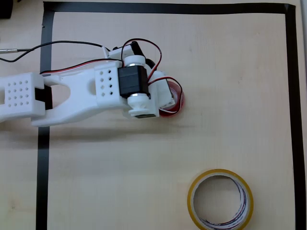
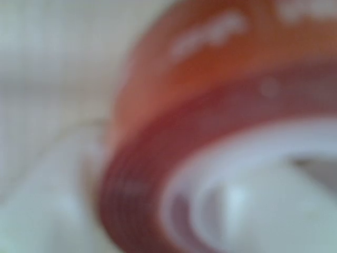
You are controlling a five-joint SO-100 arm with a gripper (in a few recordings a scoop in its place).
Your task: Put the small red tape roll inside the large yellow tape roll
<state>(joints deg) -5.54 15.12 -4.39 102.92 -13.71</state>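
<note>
The small red tape roll [image 1: 176,99] lies near the table's middle, its left half hidden under my white gripper [image 1: 165,96]. The wrist view shows the same red roll [image 2: 174,153] blurred and very close, with its white core at the lower right. One pale finger [image 2: 247,211] sits inside the core and pale plastic lies outside the wall at lower left, so the gripper is shut on the roll's wall. The large yellow tape roll [image 1: 192,203] lies flat at the bottom right, well apart from the gripper, with purple printing inside its ring.
Black tape [image 1: 290,96] marks a border around the wooden tabletop [image 1: 230,72]. Red and black wires [image 1: 144,48] loop above the arm's wrist. Bare wood separates the gripper from the yellow ring.
</note>
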